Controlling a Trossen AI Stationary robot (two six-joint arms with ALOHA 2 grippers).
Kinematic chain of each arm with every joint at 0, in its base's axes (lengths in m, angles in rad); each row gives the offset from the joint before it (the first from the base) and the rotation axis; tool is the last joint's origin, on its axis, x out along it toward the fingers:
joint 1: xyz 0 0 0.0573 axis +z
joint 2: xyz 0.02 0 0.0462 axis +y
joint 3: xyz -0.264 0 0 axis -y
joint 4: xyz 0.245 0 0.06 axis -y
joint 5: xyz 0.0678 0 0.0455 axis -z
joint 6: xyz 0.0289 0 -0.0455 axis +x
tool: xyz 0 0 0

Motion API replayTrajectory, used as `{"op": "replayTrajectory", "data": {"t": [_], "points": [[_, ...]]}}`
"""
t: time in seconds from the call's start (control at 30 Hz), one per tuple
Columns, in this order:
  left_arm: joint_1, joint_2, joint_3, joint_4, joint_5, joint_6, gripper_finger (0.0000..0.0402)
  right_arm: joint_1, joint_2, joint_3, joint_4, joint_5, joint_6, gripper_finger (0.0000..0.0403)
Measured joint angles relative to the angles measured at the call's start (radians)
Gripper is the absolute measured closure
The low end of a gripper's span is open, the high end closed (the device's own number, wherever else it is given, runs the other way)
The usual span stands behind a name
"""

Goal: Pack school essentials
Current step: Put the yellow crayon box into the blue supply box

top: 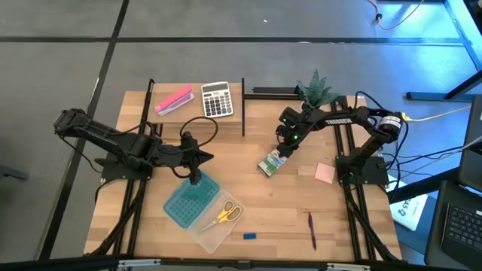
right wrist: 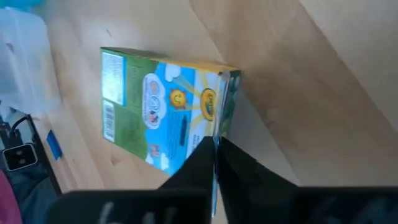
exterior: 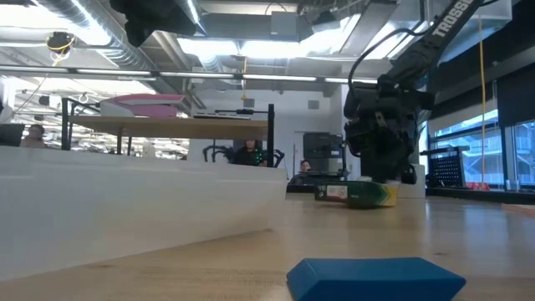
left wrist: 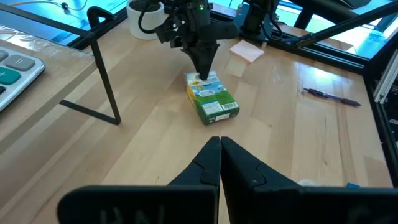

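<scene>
The yellow-green crayon box (top: pixel 272 162) lies flat on the table right of centre, also seen in the left wrist view (left wrist: pixel 212 99) and the low view (exterior: pixel 355 194). My right gripper (top: pixel 283 150) is shut, with its tips at the box's far end. My left gripper (top: pixel 194 178) is shut with nothing in it and hovers beyond the far corner of the blue perforated tray. The yellow-handled scissors (top: pixel 224 213) lie in the clear container. The blue eraser (top: pixel 249 236) and the dark-red pen (top: pixel 312 229) lie on the table near the front edge. My right gripper's shut fingertips (right wrist: pixel 205 155) meet the crayon box at the edge by its yellow-topped end (right wrist: pixel 219 118). They come slanting down from the table's far right. The box lies flat on the table. Whether a thin flap is pinched between the fingers I cannot tell.
A blue perforated tray (top: pixel 188 202) sits beside the container. A grey calculator (top: pixel 217 98) and a pink block (top: pixel 174 100) lie on a raised shelf at the back. A small plant (top: pixel 316 89) stands at the back right. A pink note pad (top: pixel 325 173) lies beside the right arm's base.
</scene>
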Motion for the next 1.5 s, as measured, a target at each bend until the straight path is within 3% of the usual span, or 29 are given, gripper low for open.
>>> {"op": "replayTrajectory", "data": {"t": [0.3, 0.63, 1.03, 1.5], "points": [[0.000, 0.000, 0.000, 0.000, 0.000, 0.000, 0.0401, 0.003, -0.005, 0.020, -0.020, 0.021, 0.009, 0.0398], [0.000, 0.000, 0.000, -0.001, 0.000, 0.000, 0.0401, 0.056, -0.069, 0.209, -0.318, 0.312, 0.024, 0.0398], [0.000, 0.000, 0.000, -0.001, 0.000, 0.000, 0.0401, 0.222, -0.070, 0.476, -0.554, 0.575, 0.148, 0.0401], [0.000, 0.000, 0.000, -0.004, 0.000, 0.034, 0.0401, 0.477, -0.071, 0.720, -0.576, 0.719, 0.361, 0.0401]]}}
